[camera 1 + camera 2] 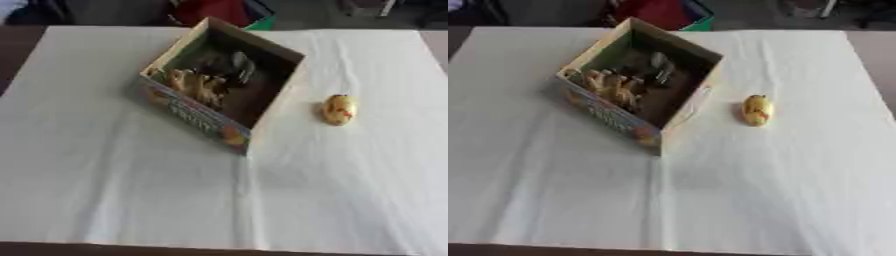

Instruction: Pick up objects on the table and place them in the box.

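Note:
An open cardboard box with a printed front wall stands turned at an angle on the white tablecloth, left of centre. Inside it lie a tan, lumpy object near the front-left wall and a dark grey object further back. To the right of the box, apart from it, a small yellow rounded toy with a red mark rests on the cloth. Neither of my hands shows in either eye view.
The white cloth covers most of the table, with dark table edge showing at the left and along the bottom. Beyond the far edge are red and green items and dark shapes on the floor.

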Motion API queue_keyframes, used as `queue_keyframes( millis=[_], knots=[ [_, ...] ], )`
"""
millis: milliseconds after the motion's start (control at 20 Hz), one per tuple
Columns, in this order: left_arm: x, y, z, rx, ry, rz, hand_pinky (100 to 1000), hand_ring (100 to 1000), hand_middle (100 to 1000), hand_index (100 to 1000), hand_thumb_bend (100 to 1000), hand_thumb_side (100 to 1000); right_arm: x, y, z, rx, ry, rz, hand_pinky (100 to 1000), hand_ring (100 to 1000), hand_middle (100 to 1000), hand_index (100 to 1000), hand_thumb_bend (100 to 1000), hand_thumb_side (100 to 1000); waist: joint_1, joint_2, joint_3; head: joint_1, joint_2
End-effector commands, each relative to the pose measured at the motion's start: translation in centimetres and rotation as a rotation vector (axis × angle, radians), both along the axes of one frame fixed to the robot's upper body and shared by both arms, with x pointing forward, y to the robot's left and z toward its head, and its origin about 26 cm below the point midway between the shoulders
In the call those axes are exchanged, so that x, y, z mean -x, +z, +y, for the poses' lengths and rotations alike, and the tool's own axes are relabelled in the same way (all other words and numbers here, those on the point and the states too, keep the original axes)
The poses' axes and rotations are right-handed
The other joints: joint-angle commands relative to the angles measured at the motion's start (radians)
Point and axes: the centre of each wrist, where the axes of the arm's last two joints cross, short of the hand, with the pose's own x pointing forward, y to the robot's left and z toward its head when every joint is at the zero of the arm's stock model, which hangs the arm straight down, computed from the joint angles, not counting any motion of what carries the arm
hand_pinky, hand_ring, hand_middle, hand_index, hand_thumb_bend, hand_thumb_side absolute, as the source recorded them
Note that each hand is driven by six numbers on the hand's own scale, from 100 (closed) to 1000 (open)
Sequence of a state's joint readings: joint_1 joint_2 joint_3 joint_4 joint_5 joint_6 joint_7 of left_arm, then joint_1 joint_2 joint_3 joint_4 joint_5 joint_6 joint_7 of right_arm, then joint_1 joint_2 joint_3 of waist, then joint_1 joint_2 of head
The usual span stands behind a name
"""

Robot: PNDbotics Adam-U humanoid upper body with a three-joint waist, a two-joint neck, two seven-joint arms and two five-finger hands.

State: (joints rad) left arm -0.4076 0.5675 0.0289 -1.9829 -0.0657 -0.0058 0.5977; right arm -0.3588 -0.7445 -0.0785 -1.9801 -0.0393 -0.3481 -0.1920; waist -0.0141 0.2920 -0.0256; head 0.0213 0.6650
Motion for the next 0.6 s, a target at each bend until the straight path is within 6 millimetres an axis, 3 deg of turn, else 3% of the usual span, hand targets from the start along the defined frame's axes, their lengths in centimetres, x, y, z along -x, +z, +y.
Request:
queue_keyframes(
  millis=[50,350,400,450,600],
  knots=[
    [0.5,-0.4,0.4,0.015,-0.03,-0.059,619,671,702,833,100,861,0.1,2.0,-0.4,0.117,-0.057,-0.046,749,1000,729,849,100,920,0.0,-0.02,0.003,-0.008,0.008],
    [0.7,-2.9,0.4,0.044,-0.085,-0.06,629,699,720,851,100,863,-1.4,3.8,-1.4,0.371,-0.153,-0.066,773,1000,795,870,100,960,-0.004,-0.014,0.014,-0.021,-0.002],
    [0.8,-3.2,0.4,0.048,-0.09,-0.06,629,699,721,853,100,863,-1.7,4.0,-1.8,0.422,-0.175,-0.064,777,1000,803,872,100,913,-0.005,-0.013,0.017,-0.023,-0.004],
    [0.8,-3.5,0.4,0.053,-0.094,-0.058,629,699,721,853,100,864,-2.1,4.1,-2.2,0.469,-0.197,-0.06,777,1000,807,872,100,966,-0.006,-0.013,0.02,-0.025,-0.006],
    [0.9,-4.3,0.2,0.072,-0.105,-0.049,632,700,721,857,100,862,-3.0,4.3,-3.3,0.589,-0.249,-0.045,786,1000,831,879,100,988,-0.008,-0.012,0.028,-0.031,-0.011]
  ],
)
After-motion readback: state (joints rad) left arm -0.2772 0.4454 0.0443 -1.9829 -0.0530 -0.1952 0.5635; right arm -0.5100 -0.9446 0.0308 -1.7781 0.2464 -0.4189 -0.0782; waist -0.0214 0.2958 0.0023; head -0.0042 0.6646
